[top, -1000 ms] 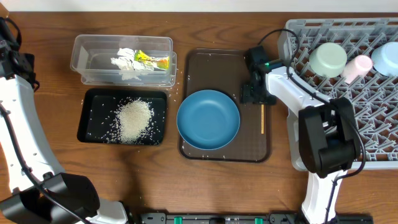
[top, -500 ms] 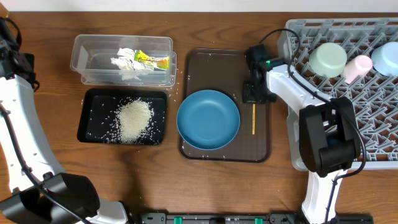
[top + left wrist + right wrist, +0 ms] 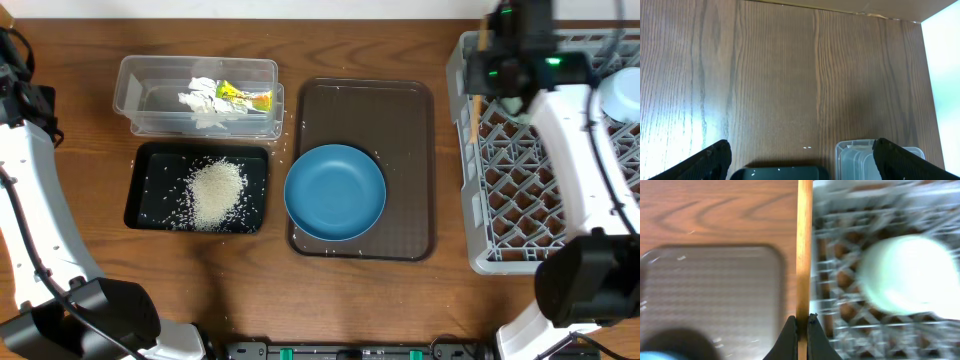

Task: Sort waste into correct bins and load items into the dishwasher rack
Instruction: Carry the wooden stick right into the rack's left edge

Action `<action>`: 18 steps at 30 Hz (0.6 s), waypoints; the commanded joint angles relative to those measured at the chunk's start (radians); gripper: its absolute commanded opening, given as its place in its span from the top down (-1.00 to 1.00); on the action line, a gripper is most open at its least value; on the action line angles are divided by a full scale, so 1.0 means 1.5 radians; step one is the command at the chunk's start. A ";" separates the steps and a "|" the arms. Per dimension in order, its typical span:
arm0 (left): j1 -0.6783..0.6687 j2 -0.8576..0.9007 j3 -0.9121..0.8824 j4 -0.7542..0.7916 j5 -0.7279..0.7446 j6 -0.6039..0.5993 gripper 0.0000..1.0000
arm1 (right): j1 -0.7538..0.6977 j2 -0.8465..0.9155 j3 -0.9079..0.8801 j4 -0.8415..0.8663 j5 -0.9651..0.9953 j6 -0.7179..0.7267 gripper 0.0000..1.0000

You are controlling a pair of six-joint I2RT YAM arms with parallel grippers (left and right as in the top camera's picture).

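A robot lab bench staged for kitchen clean-up: the bare wood-grain tabletop [image 3: 200, 300] carries a white-and-black left arm [image 3: 30, 200] and right arm [image 3: 570, 170], both rising from its near edge. Kitchen things are laid out flat on it: a grey dishwasher rack [image 3: 520, 190], a brown serving tray [image 3: 410, 150] with a dark-blue dish [image 3: 335, 192], a clear tub [image 3: 140, 85], and a black tray [image 3: 150, 160] of loose rice [image 3: 215, 193].

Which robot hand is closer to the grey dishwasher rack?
Right. The right gripper hangs over the dishwasher rack at its left edge, shut on a wooden chopstick. The left gripper is open at the table far left end, beyond the clear tub.
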 commanded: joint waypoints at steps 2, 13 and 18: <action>0.001 0.001 0.001 -0.004 -0.006 0.006 -0.84 | -0.055 0.016 -0.002 0.002 -0.002 -0.118 0.98; 0.001 0.001 0.001 -0.004 -0.006 0.006 -0.84 | -0.090 0.075 -0.003 0.017 -0.091 -0.164 -0.05; 0.001 0.001 0.001 -0.004 -0.006 0.006 -0.84 | -0.083 0.082 -0.003 0.016 -0.094 -0.126 -0.32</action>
